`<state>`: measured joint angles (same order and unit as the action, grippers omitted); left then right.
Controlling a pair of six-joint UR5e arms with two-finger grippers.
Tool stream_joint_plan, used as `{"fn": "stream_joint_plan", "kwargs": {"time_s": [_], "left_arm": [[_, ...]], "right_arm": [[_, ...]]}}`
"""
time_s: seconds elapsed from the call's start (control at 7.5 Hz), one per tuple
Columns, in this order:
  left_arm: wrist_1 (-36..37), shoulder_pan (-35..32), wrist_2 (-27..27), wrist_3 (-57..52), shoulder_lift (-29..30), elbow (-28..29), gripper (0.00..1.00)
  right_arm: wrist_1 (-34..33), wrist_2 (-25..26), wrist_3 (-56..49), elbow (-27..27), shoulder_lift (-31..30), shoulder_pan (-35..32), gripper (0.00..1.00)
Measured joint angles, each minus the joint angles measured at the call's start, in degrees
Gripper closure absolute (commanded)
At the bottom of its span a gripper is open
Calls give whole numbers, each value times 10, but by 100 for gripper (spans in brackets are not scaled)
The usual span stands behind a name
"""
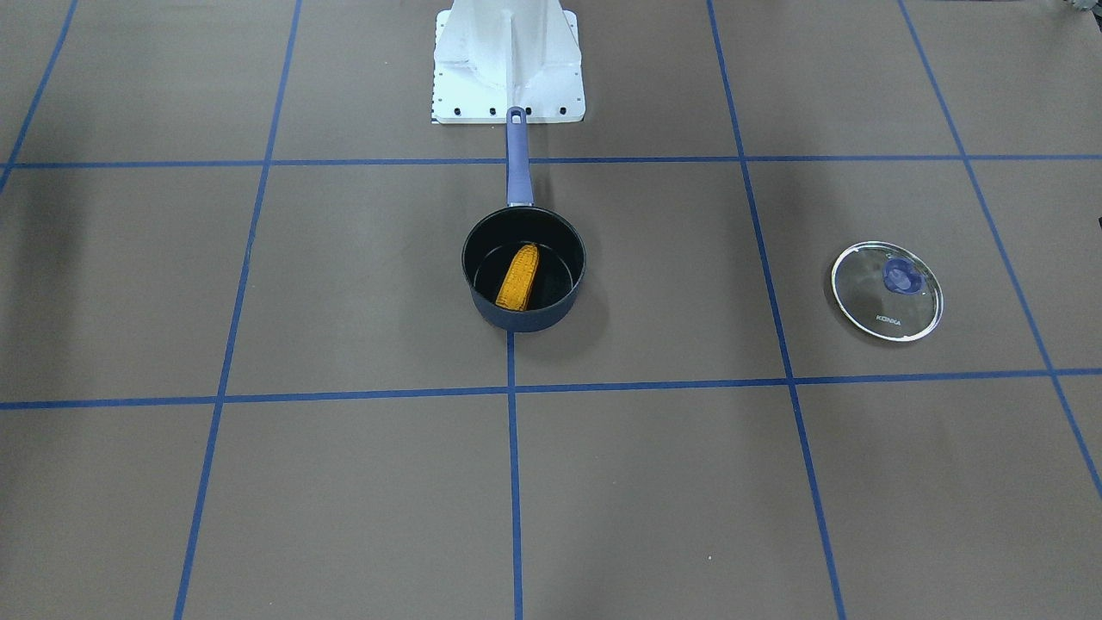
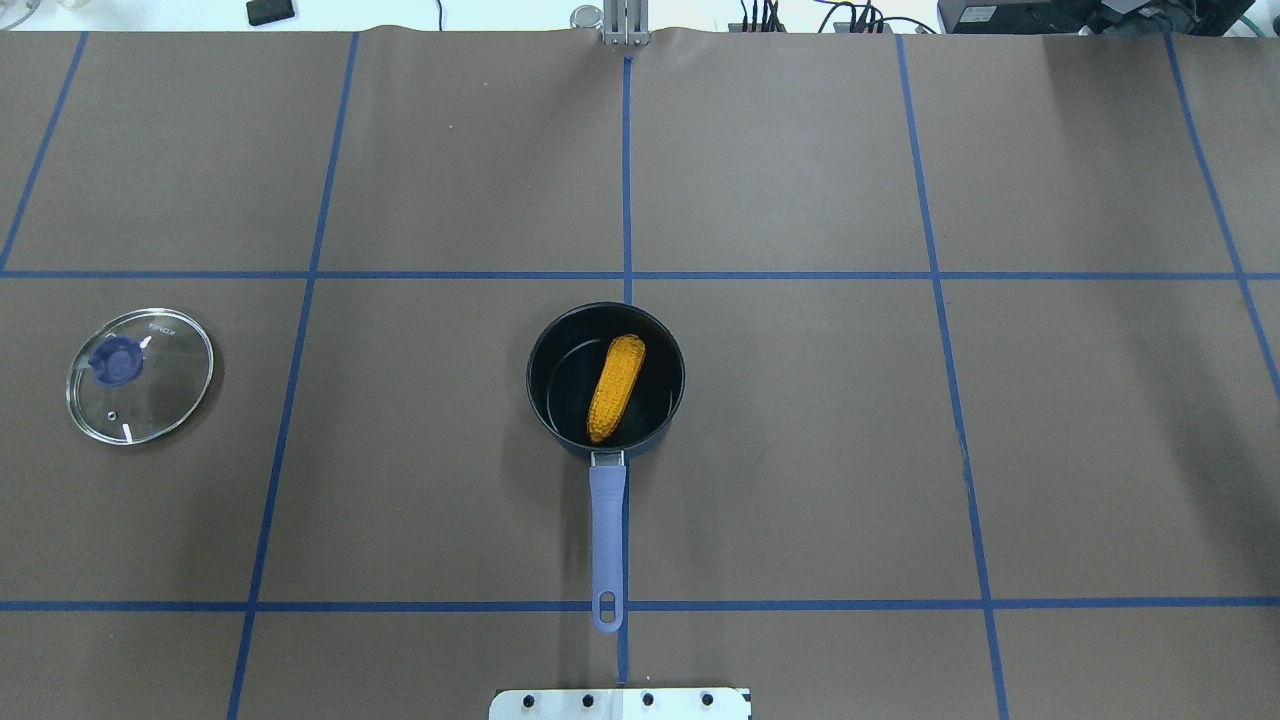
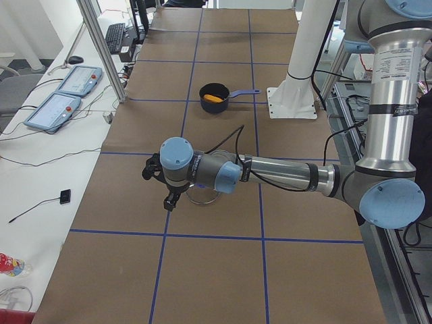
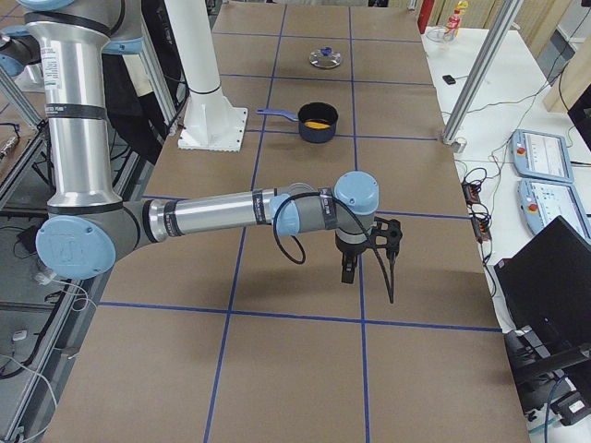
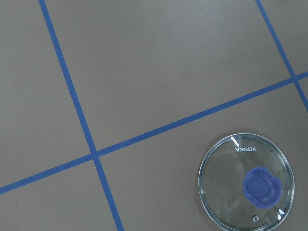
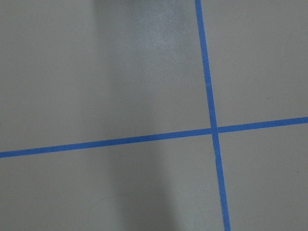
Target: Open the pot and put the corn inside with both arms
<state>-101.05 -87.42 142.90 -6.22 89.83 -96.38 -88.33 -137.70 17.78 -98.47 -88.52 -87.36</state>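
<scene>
The dark navy pot [image 1: 525, 320] stands open at the table's middle, its purple-blue handle [image 2: 607, 520] pointing at the robot base. The orange-yellow corn [image 1: 519, 277] lies inside it, also seen from overhead [image 2: 615, 388]. The glass KONKA lid [image 2: 140, 375] with its blue knob lies flat on the table far to the robot's left, and shows in the left wrist view [image 5: 247, 182]. My left gripper [image 3: 162, 189] hovers above the lid, holding nothing I can see. My right gripper [image 4: 367, 254] hangs over bare table far to the right. Both are open.
The white robot base plate [image 1: 508, 60] sits just behind the pot's handle. Blue tape lines [image 6: 211, 129] grid the brown table cover. Side tables with teach pendants [image 3: 64, 94] and metal frame posts [image 4: 476, 69] stand beyond the table's far edge.
</scene>
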Motion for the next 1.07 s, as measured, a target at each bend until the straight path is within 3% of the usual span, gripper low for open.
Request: {"fn": "stream_joint_plan", "kwargs": {"time_s": [1.07], "left_arm": [[-8,-11,0,0,-13,0,2]], "right_arm": [[0,-4,-6,4,-17,-2,0]]}}
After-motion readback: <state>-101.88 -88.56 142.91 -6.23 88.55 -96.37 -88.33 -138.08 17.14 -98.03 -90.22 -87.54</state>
